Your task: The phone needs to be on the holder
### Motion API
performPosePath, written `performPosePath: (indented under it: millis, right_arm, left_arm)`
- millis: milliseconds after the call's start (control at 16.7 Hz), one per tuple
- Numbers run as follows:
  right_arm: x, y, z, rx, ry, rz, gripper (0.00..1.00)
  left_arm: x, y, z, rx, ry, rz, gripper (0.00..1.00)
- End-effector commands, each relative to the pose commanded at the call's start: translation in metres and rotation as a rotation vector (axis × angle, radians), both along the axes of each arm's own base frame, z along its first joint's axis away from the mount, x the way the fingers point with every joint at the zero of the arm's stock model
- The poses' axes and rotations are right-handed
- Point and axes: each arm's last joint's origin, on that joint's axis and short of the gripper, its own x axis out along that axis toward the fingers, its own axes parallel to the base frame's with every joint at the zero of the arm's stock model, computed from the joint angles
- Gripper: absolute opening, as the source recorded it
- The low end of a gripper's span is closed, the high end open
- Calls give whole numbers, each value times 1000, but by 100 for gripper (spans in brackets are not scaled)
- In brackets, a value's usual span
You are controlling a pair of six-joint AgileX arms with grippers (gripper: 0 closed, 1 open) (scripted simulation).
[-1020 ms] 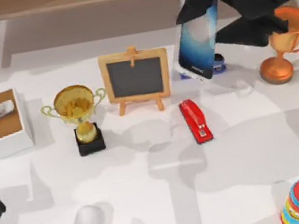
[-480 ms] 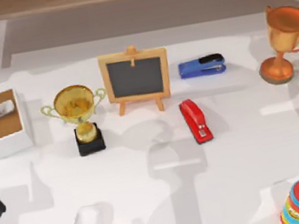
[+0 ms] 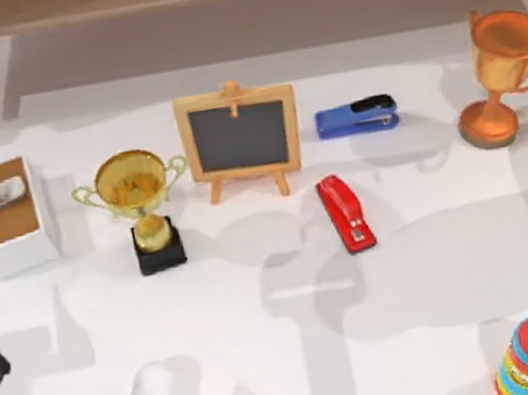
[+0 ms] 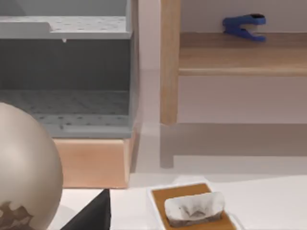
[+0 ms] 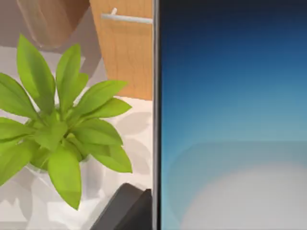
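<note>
Evidently the phone (image 5: 230, 124), close before the right wrist camera beside a leafy potted plant (image 5: 57, 124), looks stiff, light, slick and fragile, best pinched by its long edges; whether either hand grips it I cannot tell.

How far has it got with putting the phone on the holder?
Partway, it seems. The phone is off the table: the right wrist view has its blue screen close up, beside a green plant, so the right arm probably carries it. No holder can be made out, so placing it remains. The left arm sits parked by the tissue box.
</note>
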Motion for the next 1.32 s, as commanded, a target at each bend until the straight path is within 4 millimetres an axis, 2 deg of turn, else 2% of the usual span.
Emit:
performPosePath:
  millis: [180,360,960,1320]
  right_arm:
    - [-30,-24,-20,-26,-36,-15,0]
    - [-41,-31,-29,-30,-50,-19,0]
    - [-37,-25,-24,-61,-56,-34,0]
    - [-10,-20,-39,-76,-54,-30,0]
  left_arm:
    - [0,0,0,0,0,0,100]
    - [0,0,0,0,0,0,100]
    - [0,0,0,0,0,0,100]
    - [0,0,0,0,0,0,100]
